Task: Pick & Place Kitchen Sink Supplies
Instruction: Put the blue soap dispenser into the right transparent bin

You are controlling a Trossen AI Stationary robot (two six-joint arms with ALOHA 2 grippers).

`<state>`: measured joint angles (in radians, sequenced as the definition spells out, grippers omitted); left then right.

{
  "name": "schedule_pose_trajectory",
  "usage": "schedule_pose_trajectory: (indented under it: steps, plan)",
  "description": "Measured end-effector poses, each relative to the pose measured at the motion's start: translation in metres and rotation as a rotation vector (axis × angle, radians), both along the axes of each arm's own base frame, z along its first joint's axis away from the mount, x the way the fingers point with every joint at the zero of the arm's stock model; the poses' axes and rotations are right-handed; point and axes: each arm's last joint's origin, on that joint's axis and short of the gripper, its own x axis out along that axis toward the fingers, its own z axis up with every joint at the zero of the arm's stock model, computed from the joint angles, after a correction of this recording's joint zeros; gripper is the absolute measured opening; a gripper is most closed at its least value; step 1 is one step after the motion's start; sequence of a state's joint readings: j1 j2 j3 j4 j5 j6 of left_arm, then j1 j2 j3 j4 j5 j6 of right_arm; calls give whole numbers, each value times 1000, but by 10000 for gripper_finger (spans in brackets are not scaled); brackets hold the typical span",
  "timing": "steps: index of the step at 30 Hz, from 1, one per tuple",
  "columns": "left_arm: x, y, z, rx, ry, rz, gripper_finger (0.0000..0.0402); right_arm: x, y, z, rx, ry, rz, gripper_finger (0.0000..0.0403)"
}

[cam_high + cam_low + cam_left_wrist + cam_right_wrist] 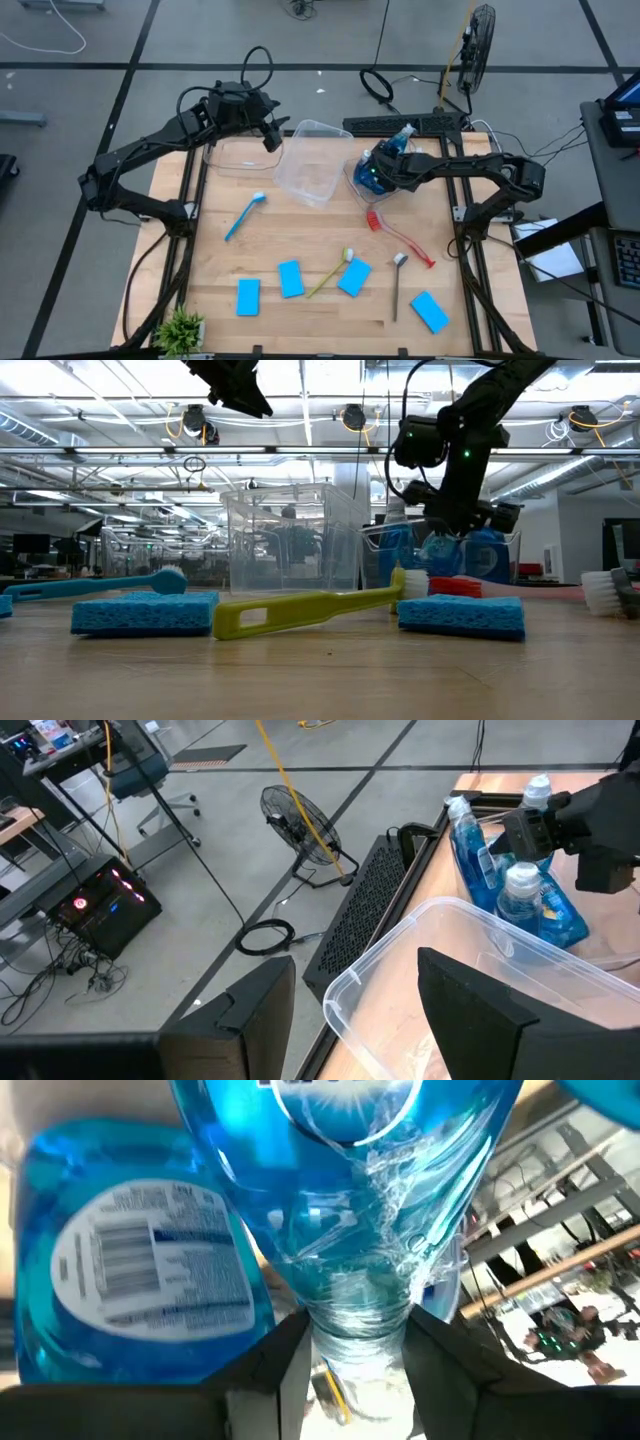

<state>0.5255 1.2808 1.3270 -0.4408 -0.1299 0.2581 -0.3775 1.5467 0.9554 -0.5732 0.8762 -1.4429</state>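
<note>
A close view past the right gripper (358, 1355), whose two dark fingers (270, 1360) clamp the narrow neck of a clear bottle of blue liquid (350, 1190). The bottle's wider body fills most of the frame. Just beside it stands a second blue bottle (130, 1270) bearing a pale oval label with a barcode. Blurred shelving shows beyond.

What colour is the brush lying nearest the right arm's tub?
Red brush, clearest in the high view.

Left arm reaches in high, left gripper (360, 1010) fingers apart, empty. Right arm extends inward, right gripper (358, 1350) clamped.
</note>
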Motion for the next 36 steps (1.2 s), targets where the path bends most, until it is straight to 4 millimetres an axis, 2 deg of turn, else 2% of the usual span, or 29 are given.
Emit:
schedule_pose_trajectory:
  steps: [14, 36]
  plan:
    - [0, 0, 0, -1, -2, 0, 214, 7, 16, 4, -149, 96, 52, 132]
    - [4, -7, 0, 6, 8, -32, 214, 20, 48, 7, -208, 99, 172, 133]
